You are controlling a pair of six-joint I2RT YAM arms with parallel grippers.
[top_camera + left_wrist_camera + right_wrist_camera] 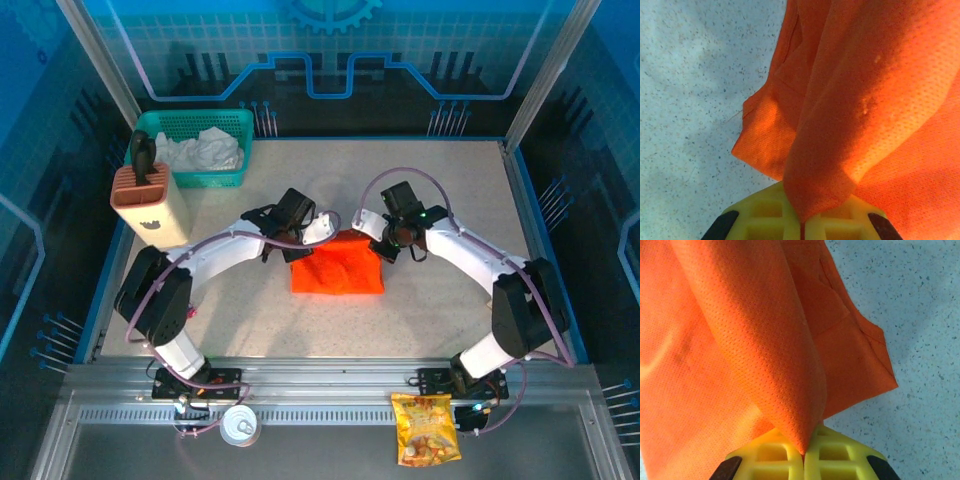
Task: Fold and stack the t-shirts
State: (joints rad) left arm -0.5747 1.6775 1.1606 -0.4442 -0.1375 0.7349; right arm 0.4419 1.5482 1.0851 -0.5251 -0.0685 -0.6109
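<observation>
The plain bright orange short-sleeved t-shirt (337, 268) of thin mesh cloth is held up by its far edge between both my grippers above the speckled grey tabletop (460, 200), nearer my bases than the teal mesh plastic basket (195, 121) and to its right, well apart from it. My left jaws are closed on a fold of the shirt at the corner closest to the basket. My right jaws are closed on another fold at the far corner beyond it. Crumpled white cloth (205, 150) lies inside the basket. A tan ribbed holder with a black handle (150, 203) stands touching the basket's near left corner.
</observation>
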